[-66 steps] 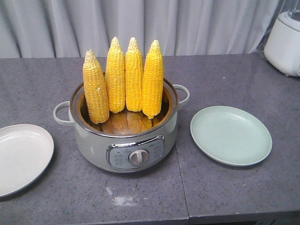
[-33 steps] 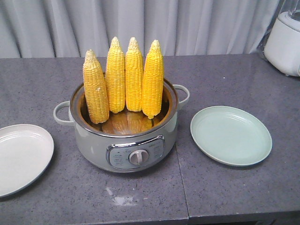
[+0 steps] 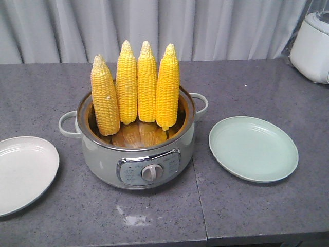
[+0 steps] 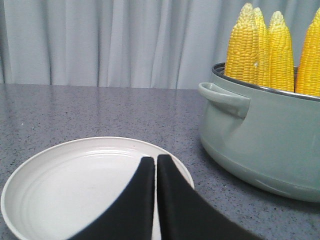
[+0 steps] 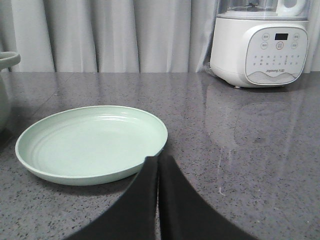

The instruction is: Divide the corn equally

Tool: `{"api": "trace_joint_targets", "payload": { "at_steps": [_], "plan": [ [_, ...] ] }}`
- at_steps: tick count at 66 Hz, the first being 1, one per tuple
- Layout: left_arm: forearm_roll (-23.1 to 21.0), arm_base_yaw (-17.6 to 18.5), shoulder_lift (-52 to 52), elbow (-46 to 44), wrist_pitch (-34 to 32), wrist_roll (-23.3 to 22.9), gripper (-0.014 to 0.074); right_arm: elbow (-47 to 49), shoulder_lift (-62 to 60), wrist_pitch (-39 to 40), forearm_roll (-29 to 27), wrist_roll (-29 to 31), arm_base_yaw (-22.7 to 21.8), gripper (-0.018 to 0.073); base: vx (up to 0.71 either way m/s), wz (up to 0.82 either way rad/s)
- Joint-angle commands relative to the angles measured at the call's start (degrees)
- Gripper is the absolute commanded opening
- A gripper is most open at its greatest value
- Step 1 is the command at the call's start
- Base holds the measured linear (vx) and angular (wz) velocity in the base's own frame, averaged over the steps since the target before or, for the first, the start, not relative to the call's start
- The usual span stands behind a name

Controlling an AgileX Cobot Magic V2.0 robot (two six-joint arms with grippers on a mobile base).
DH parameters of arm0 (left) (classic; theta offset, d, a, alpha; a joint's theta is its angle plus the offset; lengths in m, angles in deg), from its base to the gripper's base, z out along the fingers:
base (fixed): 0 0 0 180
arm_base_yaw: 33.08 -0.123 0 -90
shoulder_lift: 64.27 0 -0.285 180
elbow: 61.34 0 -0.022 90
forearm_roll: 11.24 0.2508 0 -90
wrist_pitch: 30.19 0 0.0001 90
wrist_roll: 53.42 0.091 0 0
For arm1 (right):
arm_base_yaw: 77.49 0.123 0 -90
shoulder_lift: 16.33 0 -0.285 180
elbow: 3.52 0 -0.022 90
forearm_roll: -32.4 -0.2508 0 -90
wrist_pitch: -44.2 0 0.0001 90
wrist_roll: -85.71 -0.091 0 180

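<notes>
Several yellow corn cobs (image 3: 139,87) stand upright, tips up, in a grey-green electric pot (image 3: 139,159) at the table's centre; the left wrist view shows the corn (image 4: 260,50) above the pot wall (image 4: 265,135). A white plate (image 3: 23,172) lies left of the pot, a pale green plate (image 3: 253,148) right of it. My left gripper (image 4: 155,160) is shut and holds nothing, over the white plate's (image 4: 65,185) near edge. My right gripper (image 5: 158,159) is shut and holds nothing, by the green plate's (image 5: 90,140) near rim. Neither gripper appears in the front view.
A white blender appliance (image 3: 312,46) stands at the back right corner, seen as the blender base (image 5: 262,47) in the right wrist view. A grey curtain hangs behind the table. A seam (image 3: 198,190) splits the grey tabletop in front of the pot.
</notes>
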Motion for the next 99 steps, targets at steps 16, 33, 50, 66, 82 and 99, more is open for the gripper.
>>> {"api": "trace_joint_targets", "payload": {
  "at_steps": [16, 33, 50, 66, 82, 99],
  "plan": [
    [0.0, -0.1, 1.4, 0.1, -10.5, -0.2, -0.0006, 5.4, 0.5, 12.9, 0.3, -2.2, 0.2, -0.0009, 0.00, 0.00],
    [0.1, -0.1, -7.4, -11.9, -12.1, 1.4, -0.0006, 21.1, 16.2, 12.3, 0.7, -2.0, 0.2, -0.0009, 0.00, 0.00],
    [0.1, -0.1, -28.6, -35.3, 1.4, 1.3, -0.0006, 40.7, 35.2, 3.0, 0.8, 1.8, 2.7, -0.0009, 0.00, 0.00],
    [0.0, -0.1, -46.8, -54.6, 17.7, 1.3, -0.0006, 56.6, 52.1, -15.0, 0.7, 2.2, 7.0, -0.0009, 0.00, 0.00],
    [-0.4, -0.1, -55.0, -59.5, 22.6, 1.2, -0.0006, 62.2, 62.3, -19.8, -2.1, 2.7, 7.0, -0.0009, 0.00, 0.00],
    [-0.4, -0.1, -60.7, -59.5, 20.5, 0.7, -0.0006, 62.0, 68.4, -16.9, -2.4, 8.6, 7.0, -0.0009, 0.00, 0.00]
  ]
}}
